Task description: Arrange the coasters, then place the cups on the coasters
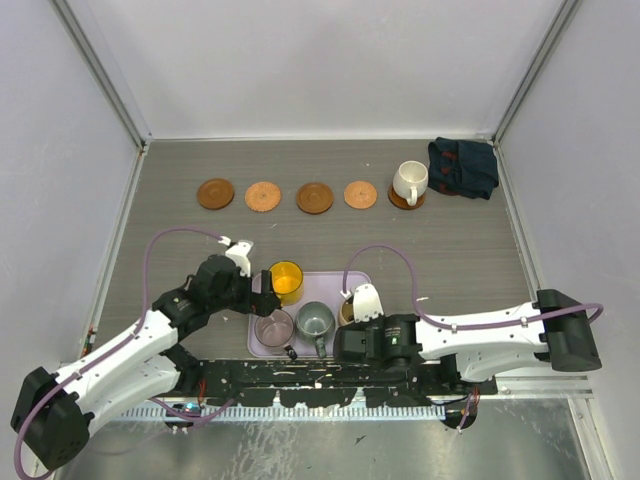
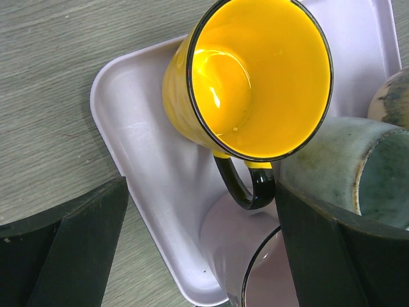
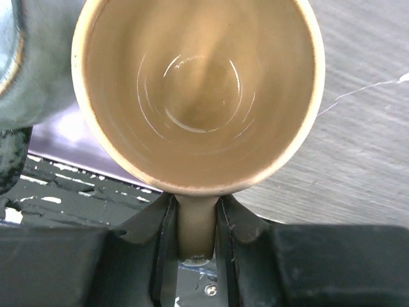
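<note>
Four bare coasters lie in a row at the back: dark brown (image 1: 215, 193), orange-brown (image 1: 263, 196), dark brown (image 1: 315, 197), orange-brown (image 1: 361, 194). The white cup (image 1: 409, 181) stands on another coaster (image 1: 405, 201) at the row's right end. On the lilac tray (image 1: 355, 277) stand the yellow cup (image 1: 287, 280), pink cup (image 1: 273, 328) and grey-green cup (image 1: 315, 321). My left gripper (image 2: 204, 256) is open, its fingers either side of the yellow cup's black handle (image 2: 246, 185) but short of it. My right gripper (image 3: 195, 217) is shut on the tan cup's (image 3: 198, 89) handle.
A dark navy cloth (image 1: 464, 167) lies at the back right, beside the white cup. The grey-green cup (image 3: 32, 64) sits close to the tan cup's left. The pink cup (image 2: 268, 275) lies right under my left gripper. White walls enclose the table.
</note>
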Robot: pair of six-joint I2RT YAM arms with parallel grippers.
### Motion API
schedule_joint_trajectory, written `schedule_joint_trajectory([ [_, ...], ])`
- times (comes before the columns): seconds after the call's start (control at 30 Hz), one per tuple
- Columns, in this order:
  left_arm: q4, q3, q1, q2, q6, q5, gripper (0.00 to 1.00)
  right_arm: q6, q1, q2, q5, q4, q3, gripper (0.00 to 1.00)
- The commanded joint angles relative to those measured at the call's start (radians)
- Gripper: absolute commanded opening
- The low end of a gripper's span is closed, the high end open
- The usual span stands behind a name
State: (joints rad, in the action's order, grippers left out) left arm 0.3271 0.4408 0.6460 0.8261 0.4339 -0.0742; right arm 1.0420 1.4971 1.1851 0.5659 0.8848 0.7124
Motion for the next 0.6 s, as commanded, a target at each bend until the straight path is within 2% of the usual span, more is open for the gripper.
schedule_joint_trajectory([
  [0.0,-0.033,0.003,0.002,-0.032,-0.010,0.024,0.98,-0.034,0.001,-0.019,0.238,0.052,0.112,0.01],
  [0.17,-0.040,0.001,0.001,-0.037,-0.018,0.037,0.98,-0.056,-0.021,-0.028,0.378,0.080,0.170,0.01],
  [0.27,-0.054,-0.003,0.003,-0.032,-0.020,0.037,0.98,-0.125,-0.082,-0.045,0.420,0.049,0.181,0.01],
  [0.4,-0.087,-0.003,0.001,-0.015,-0.022,0.037,0.98,-0.412,-0.274,-0.094,0.378,-0.188,0.147,0.01],
  [0.57,-0.110,0.009,0.002,0.011,-0.033,0.049,0.98,-0.749,-0.547,-0.074,0.188,-0.508,0.142,0.01],
])
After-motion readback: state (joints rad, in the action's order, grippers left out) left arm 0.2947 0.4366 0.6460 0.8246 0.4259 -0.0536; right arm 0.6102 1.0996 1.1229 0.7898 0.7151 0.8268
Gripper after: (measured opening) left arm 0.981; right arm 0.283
